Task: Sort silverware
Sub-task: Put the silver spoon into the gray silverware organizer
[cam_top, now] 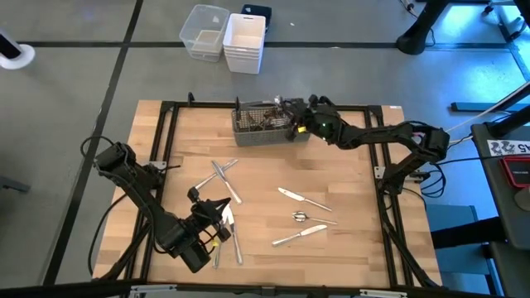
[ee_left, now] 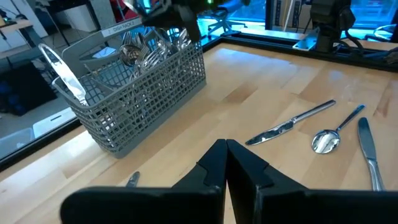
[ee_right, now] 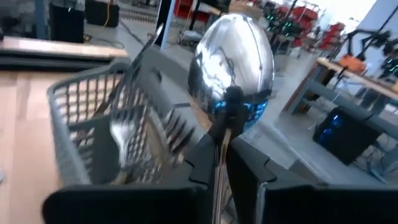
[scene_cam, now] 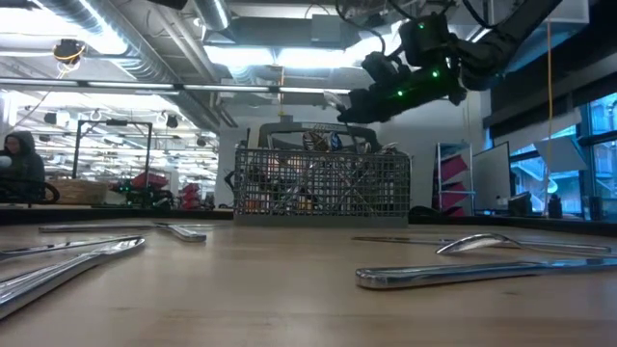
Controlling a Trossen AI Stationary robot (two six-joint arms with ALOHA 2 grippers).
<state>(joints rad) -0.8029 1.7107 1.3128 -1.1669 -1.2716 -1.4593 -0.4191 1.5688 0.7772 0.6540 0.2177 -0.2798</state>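
While over the caddy (cam_top: 263, 127) — right gripper (ee_right: 221, 155) round a spoon (ee_right: 231, 71).

Overhead, table-level and both wrist views share the caddy (cam_top: 267, 126).

Shiny silverware (cam_top: 302, 217) scattered on table, spoon (ee_right: 231, 71) over caddy

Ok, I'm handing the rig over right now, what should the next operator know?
Right gripper: above the caddy at the table's far edge, pinching a spoon by its handle, bowl up.
Left gripper: shut, empty, over the table's left-middle.
Done: some silverware already stands in the caddy.
Left: loose pieces near the left arm, plus two knives and a spoon mid-table.
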